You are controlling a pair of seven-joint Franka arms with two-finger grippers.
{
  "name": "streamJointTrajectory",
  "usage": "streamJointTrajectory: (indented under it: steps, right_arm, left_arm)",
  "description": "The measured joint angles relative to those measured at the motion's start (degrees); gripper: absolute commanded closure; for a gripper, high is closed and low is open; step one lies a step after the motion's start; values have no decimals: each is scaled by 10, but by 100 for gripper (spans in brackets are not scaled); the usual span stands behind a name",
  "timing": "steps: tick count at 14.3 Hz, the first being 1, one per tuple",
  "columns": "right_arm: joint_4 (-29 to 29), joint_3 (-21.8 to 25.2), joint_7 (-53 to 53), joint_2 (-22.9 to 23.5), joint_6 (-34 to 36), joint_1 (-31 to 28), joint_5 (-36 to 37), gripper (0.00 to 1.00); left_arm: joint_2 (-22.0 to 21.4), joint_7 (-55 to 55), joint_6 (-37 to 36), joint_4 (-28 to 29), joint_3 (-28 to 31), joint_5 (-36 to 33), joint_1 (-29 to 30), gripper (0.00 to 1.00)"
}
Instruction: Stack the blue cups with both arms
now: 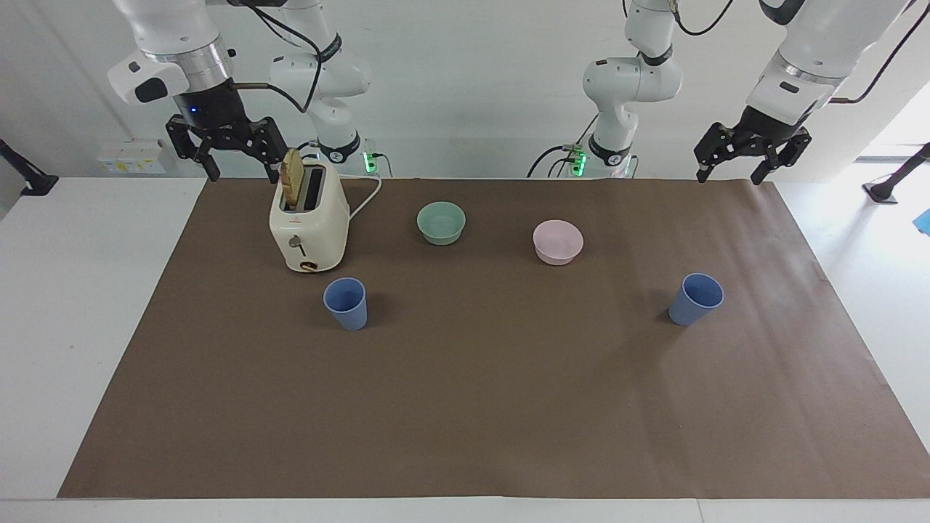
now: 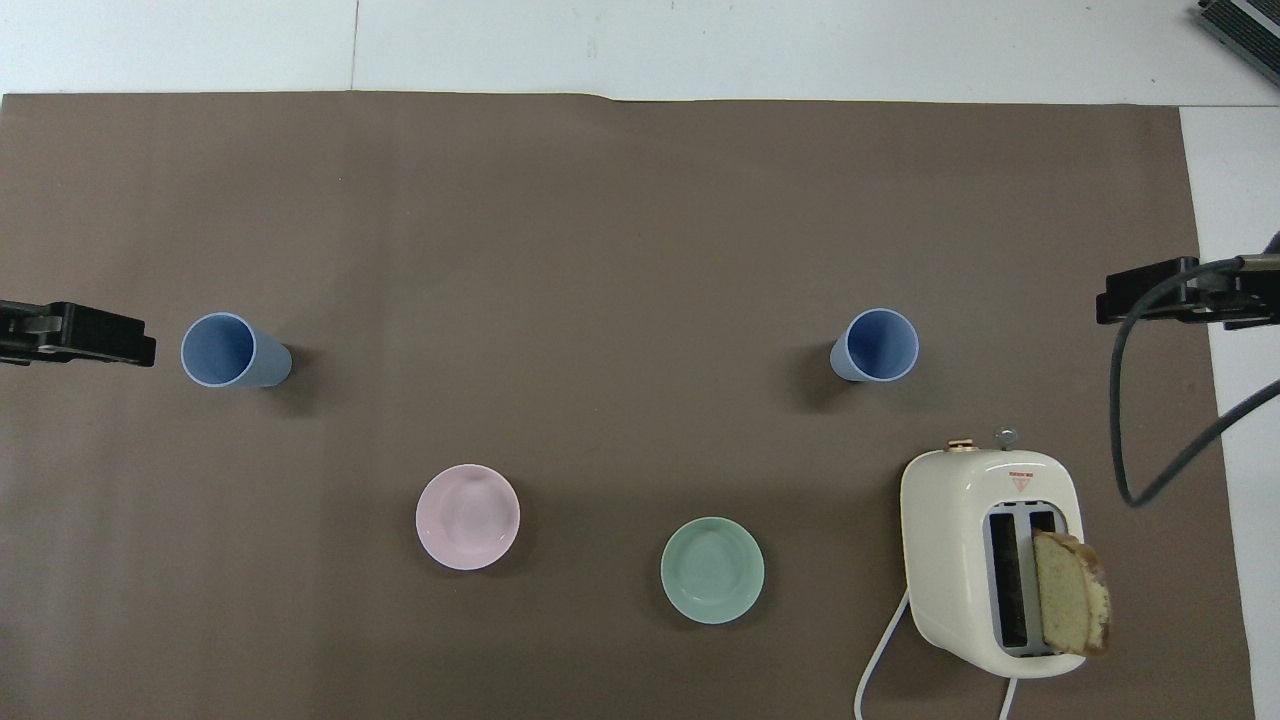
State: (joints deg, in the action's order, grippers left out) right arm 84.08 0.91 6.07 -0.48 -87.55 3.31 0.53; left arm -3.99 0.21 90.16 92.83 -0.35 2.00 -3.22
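Two white robot arms hang poised above a desk (image 1: 43, 305) covered with brown paper (image 1: 479, 407), neither touching anything. Nearest the robots, at the top of the facing view, the right gripper (image 1: 243, 174) hangs at upper left from a wrist pointing almost straight down, high above the table and well away from the slice of bread (image 1: 293, 178) standing in a cream toaster (image 1: 309, 225); its fingers (image 1: 213, 171) are spread wide and hold nothing. At upper right the left gripper (image 1: 729, 176) tips down from a forearm slanting in from the frame's top corner, over the paper's edge, fingers likewise spread wide and empty. Below them in the frame sit a green bowl (image 1: 441, 222) at centre and a pink bowl (image 1: 558, 241) to its right. Farther from the robots, lower in the frame, stand the two blue cups, upright, well apart and unstacked: one cup (image 1: 346, 303) just below the toaster at left of centre, the other cup (image 1: 696, 298) at right. In the overhead view only the grippers' black tips reach in at the left and right edges, at about the cups' height in the frame.
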Motion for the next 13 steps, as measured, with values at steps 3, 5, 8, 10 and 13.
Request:
streamJointTrajectory:
  steps: [3, 5, 8, 10, 13]
  right_arm:
    - [0, 0, 0, 0, 0, 0, 0, 0]
    - [0, 0, 0, 0, 0, 0, 0, 0]
    - [0, 0, 0, 0, 0, 0, 0, 0]
    - [0, 0, 0, 0, 0, 0, 0, 0]
    - [0, 0, 0, 0, 0, 0, 0, 0]
  left_arm:
    - [10, 0, 74, 57, 4, 0, 27, 0]
    - [27, 0, 117, 82, 6, 0, 51, 0]
    - [66, 0, 160, 97, 7, 0, 77, 0]
    - [89, 0, 212, 121, 7, 0, 82, 0]
    - [112, -1, 272, 172, 7, 0, 82, 0]
